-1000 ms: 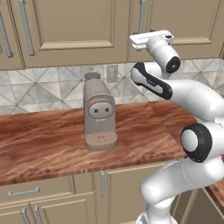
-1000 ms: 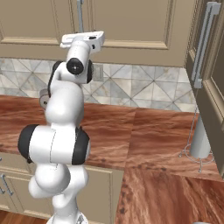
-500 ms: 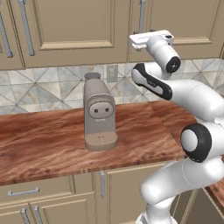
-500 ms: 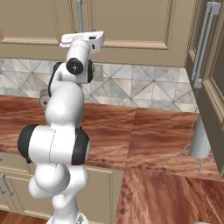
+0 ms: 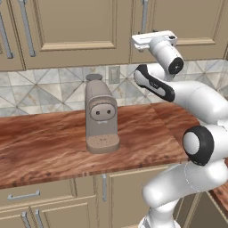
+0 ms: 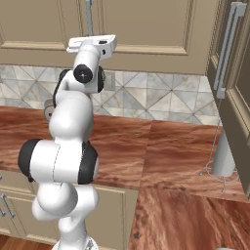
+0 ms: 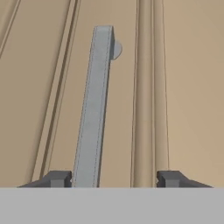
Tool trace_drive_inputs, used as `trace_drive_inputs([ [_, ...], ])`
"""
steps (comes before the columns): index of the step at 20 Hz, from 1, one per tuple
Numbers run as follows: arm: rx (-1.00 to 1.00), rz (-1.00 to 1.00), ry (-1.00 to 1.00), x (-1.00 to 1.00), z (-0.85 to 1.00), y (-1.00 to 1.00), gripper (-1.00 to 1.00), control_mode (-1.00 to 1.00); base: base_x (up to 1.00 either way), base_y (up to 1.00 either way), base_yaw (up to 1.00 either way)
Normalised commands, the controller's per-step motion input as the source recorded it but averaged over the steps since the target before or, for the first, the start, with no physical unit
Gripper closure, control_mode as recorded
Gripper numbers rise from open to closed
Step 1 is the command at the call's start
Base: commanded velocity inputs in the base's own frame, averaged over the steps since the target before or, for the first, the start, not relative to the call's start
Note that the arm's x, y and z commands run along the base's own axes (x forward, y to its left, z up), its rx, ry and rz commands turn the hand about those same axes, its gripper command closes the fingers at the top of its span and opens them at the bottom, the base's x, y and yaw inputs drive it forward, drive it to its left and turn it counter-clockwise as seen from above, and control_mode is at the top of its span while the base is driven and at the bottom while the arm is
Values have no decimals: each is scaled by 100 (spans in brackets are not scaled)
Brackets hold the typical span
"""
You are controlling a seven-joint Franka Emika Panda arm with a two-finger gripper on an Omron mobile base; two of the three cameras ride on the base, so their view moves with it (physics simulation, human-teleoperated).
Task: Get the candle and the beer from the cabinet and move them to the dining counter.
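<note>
The beige upper cabinet (image 5: 187, 20) is closed, its raised-panel door (image 7: 188, 87) close in front of my hand. Its long metal bar handle (image 7: 94, 122) runs up between my fingertips, nearer the left one (image 7: 57, 178). My gripper (image 7: 114, 178) is open around the handle without pinching it. From the base views, my hand (image 5: 153, 39) (image 6: 93, 45) is raised to the lower end of the handle (image 5: 144, 15) (image 6: 89, 14). The candle and the beer are hidden behind the closed doors. The dining counter is out of view.
A grey coffee machine (image 5: 100, 116) stands on the narrow wood counter (image 5: 40, 147) under the cabinets, left of my arm. A grey cylinder on a wire stand (image 6: 223, 155) sits at the counter's right corner beside a tall cabinet with bar handle (image 6: 225, 49).
</note>
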Motion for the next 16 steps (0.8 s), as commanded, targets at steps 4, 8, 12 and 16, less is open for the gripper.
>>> trace_drive_inputs([
  [4, 0, 0, 0, 0, 0, 0, 100, -100, 0, 0, 0],
  [8, 0, 0, 0, 1, 0, 0, 100, -100, 0, 0, 0],
  [12, 0, 0, 0, 0, 0, 0, 100, -100, 0, 0, 0],
  [16, 0, -1, 0, 9, 10, 0, 100, -100, 0, 0, 0],
])
